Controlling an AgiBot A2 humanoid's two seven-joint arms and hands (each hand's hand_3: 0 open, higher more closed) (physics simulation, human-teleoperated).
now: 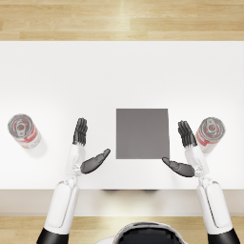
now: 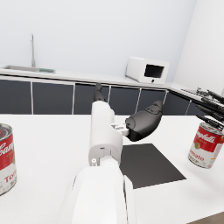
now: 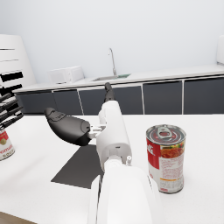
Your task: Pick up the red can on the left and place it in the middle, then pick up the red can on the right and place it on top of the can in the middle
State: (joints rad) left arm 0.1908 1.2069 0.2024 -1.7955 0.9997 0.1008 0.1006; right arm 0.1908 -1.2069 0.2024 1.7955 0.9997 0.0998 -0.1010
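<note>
Both hands, left point(image 1: 85, 150) and right point(image 1: 187, 151), hover empty with fingers together and thumbs out. The left can point(image 1: 24, 131) stands at nine o'clock of the grey mat point(image 1: 142, 133). The right can point(image 1: 209, 133) stands at three.

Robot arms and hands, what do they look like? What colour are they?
Both arms are smooth, glossy white, with rounded shells that get thinner toward the wrist. The left hand and the right hand have white palms and dark grey to black digits, with slim ridged fingers and a chunky rounded thumb. In the wrist views, small white joint pieces show where hand meets forearm. No cables or markings show.
</note>
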